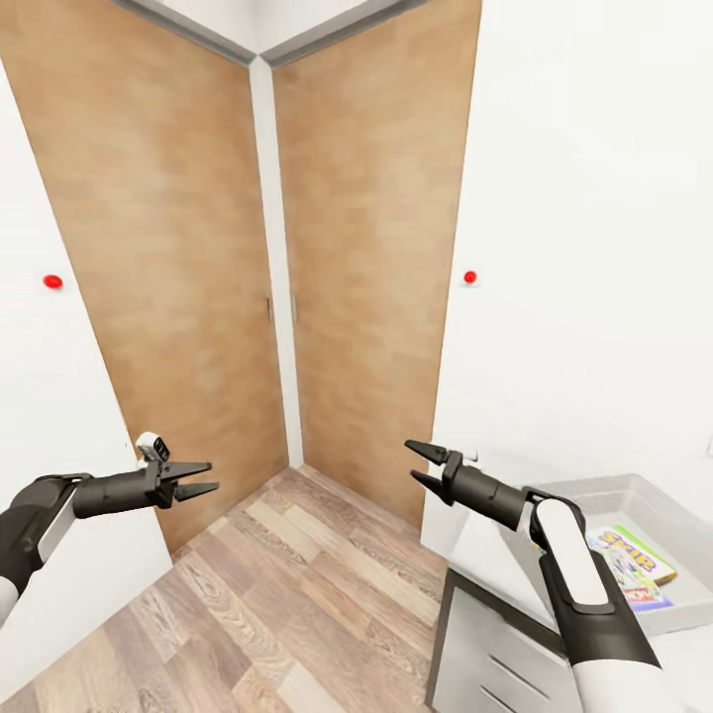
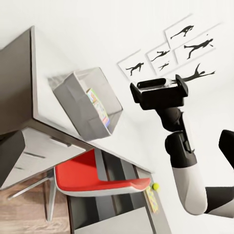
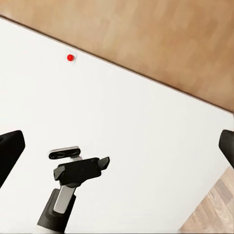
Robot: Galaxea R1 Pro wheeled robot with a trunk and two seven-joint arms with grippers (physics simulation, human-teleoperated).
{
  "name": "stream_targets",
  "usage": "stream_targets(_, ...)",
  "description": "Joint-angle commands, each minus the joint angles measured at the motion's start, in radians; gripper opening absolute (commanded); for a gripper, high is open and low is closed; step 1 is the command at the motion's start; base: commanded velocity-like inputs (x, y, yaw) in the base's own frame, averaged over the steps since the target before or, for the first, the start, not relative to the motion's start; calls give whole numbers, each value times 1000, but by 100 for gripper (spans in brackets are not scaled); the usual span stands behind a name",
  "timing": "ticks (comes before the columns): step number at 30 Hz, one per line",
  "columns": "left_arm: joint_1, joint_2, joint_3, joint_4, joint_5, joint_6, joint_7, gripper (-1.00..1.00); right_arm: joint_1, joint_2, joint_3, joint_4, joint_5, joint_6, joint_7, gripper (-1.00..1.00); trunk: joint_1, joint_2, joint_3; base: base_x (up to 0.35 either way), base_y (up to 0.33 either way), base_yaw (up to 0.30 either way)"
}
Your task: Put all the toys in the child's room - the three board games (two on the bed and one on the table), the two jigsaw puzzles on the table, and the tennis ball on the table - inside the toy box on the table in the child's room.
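The robot faced a corner of the room where two tall wooden doors [image 1: 208, 248] met at a white post, with white walls on either side and a wood-plank floor [image 1: 287, 604] below; a small red knob [image 1: 52, 281] sat on the white panel at the left and another [image 1: 469, 277] on the white panel at the right.

The left gripper [image 1: 201, 479] was held out over the floor with its two dark fingers parted and nothing between them; the right gripper [image 1: 420, 465] reached forward near the right wall, its fingers likewise spread and empty.

At the lower right of the head view lay the pale grey top of the table [image 1: 475, 540] with white drawers beneath; on it stood the toy box [image 1: 634, 490], just beside the right forearm, and inside it lay a printed board game [image 1: 634, 557] in green, yellow and white.

The left wrist view took in the same table [image 2: 44, 58] and toy box [image 2: 78, 100] with a coloured game showing inside; a red chair [image 2: 92, 178] was tucked under the desk; farther along the tabletop sat the tennis ball [image 2: 156, 186], close beside a flat multicoloured item [image 2: 152, 200] whose kind I could not tell; black silhouette pictures [image 2: 170, 48] hung on the wall behind.
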Motion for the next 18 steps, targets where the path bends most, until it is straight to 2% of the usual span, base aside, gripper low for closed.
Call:
stream_targets(1, -1, 1, -3, 1, 1, 11, -4, 100, 1, 0, 4, 0, 11, 4, 10, 100, 0, -1, 1, 0, 0, 235)
stream_targets(7, 0, 1, -3, 1, 0, 10, -4, 100, 5, 2, 26, 13, 11, -7, 10, 100, 0, -1, 7, 0, 0, 237)
stream_targets(14, -1, 0, -4, 1, -1, 10, -4, 100, 6, 1, 80, 28, 9, -65, 9, 100, 0, -1, 13, 0, 0, 243)
stream_targets(18, -1, -1, -4, 1, -1, 10, -4, 100, 7, -1, 94, 30, 9, -77, 12, 100, 0, -1, 14, 0, 0, 127)
